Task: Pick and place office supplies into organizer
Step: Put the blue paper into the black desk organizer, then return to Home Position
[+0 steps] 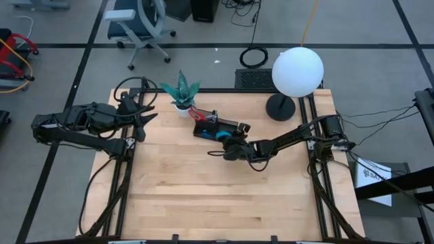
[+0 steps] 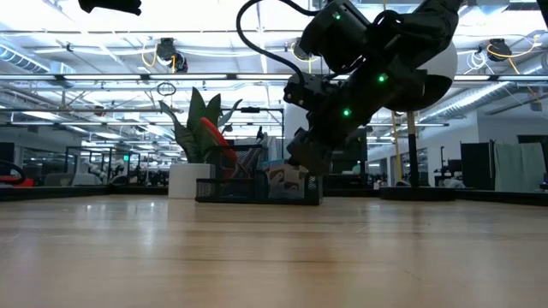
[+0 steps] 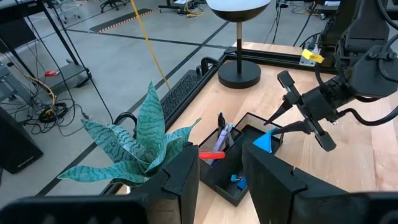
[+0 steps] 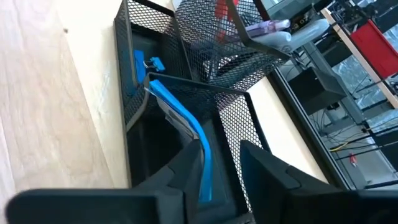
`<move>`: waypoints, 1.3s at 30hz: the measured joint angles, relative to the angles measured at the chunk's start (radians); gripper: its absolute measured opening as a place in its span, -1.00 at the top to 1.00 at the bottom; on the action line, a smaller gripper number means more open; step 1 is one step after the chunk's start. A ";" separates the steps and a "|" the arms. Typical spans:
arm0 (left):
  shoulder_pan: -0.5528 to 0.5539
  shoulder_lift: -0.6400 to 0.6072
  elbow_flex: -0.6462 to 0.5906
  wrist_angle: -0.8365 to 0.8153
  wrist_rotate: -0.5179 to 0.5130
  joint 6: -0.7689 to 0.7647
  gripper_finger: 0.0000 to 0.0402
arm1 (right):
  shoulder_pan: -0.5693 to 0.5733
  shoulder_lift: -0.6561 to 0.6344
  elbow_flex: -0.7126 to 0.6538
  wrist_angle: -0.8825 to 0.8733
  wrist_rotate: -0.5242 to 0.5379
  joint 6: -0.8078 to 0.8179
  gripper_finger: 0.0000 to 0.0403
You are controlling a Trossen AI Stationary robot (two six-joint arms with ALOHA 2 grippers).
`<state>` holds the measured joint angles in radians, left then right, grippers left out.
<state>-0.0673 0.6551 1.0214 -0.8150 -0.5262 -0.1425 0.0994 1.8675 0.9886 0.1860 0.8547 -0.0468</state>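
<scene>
The right gripper [image 4: 214, 165] is found directly over the black mesh organizer [image 4: 186, 87], its two dark fingers [image 4: 180, 168] parted by a modest gap. The bright blue notepad [image 4: 186, 124] is seen on edge between the fingers, leaning inside the organizer's front compartment; whether the pads still touch it cannot be told. Just beyond the fingertips, tiny blue binder clips are lodged in the adjoining low compartment. Farther past the fingers, the taller back section is seen to hold the red-handled scissors [image 4: 222, 10] and the pens [image 4: 270, 27].

The left gripper [image 1: 144, 120] is held well apart from the organizer [image 1: 215, 127], near the table's left rear, beside the potted plant [image 1: 181, 93]. Its fingers [image 3: 273, 177] stand partly open, with nothing between them. A white globe lamp [image 1: 297, 72] is noted beyond.
</scene>
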 joint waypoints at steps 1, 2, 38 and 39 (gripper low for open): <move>0.000 0.000 0.000 0.000 0.000 0.000 0.34 | 0.000 0.000 0.000 0.000 -0.002 -0.006 0.45; 0.000 0.000 0.000 0.000 0.000 0.000 0.34 | 0.000 0.000 0.000 0.000 -0.005 -0.012 0.41; 0.000 0.006 0.000 0.004 0.001 -0.025 0.35 | 0.086 -0.155 0.001 0.021 -0.097 -0.045 -0.32; 0.000 0.008 0.000 0.004 0.001 -0.028 0.34 | 0.093 -0.170 0.001 0.020 -0.097 -0.045 -0.33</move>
<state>-0.0677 0.6628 1.0218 -0.8110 -0.5249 -0.1707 0.1926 1.6977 0.9894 0.2060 0.7578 -0.0914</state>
